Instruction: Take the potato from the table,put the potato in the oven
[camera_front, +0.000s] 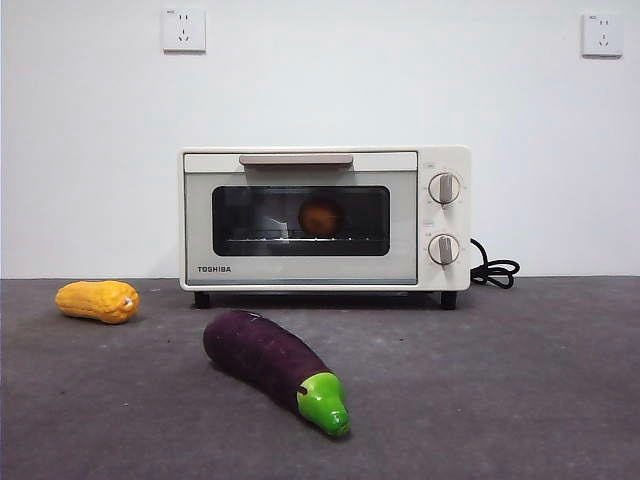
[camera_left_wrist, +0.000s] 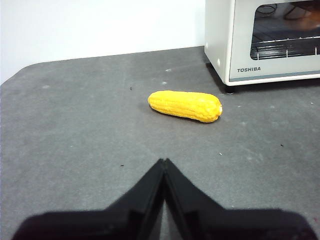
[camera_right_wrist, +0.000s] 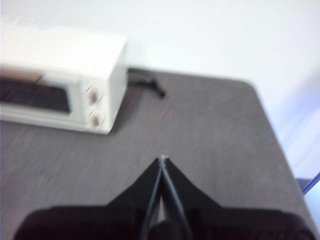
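Front view | potato (camera_front: 321, 216) inside shut oven (camera_front: 300, 220) – eggplant (camera_front: 275, 365) before it | both end effectors closed

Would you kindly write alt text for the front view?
A cream-white oven stands on a grey table, door shut, with the orange-brown potato visible inside through the glass. A corn cob lies left of it, and a purple eggplant lies in front.
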